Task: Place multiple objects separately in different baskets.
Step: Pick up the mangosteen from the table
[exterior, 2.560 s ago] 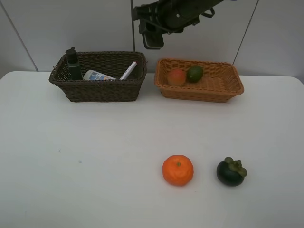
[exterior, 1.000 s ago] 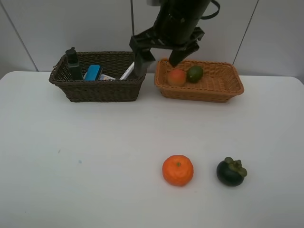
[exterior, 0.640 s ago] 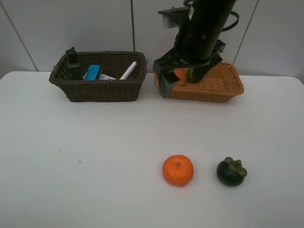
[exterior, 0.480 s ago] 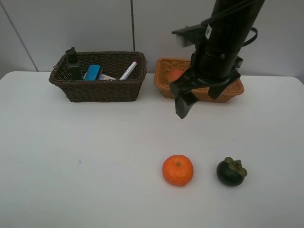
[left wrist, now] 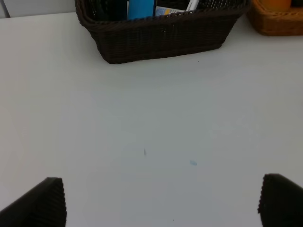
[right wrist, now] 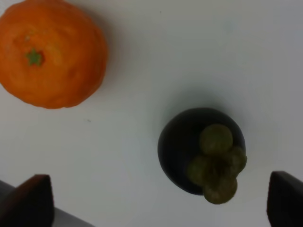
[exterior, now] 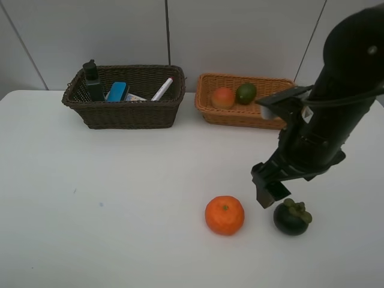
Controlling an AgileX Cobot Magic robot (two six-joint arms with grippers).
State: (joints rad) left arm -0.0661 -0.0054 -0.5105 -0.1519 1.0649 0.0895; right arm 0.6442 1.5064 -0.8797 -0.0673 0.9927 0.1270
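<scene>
Hovering with jaws spread wide and empty, the right gripper (right wrist: 158, 203) frames the dark round fruit (right wrist: 201, 158) on the white counter (exterior: 120, 198); closing off-centre could roll it into the round orange fruit (exterior: 224, 215).

A white table (exterior: 120, 198) meets a grey wall (exterior: 240, 36).

No writing is legible — print on the white bottle (left wrist: 166, 10) is too blurred
</scene>
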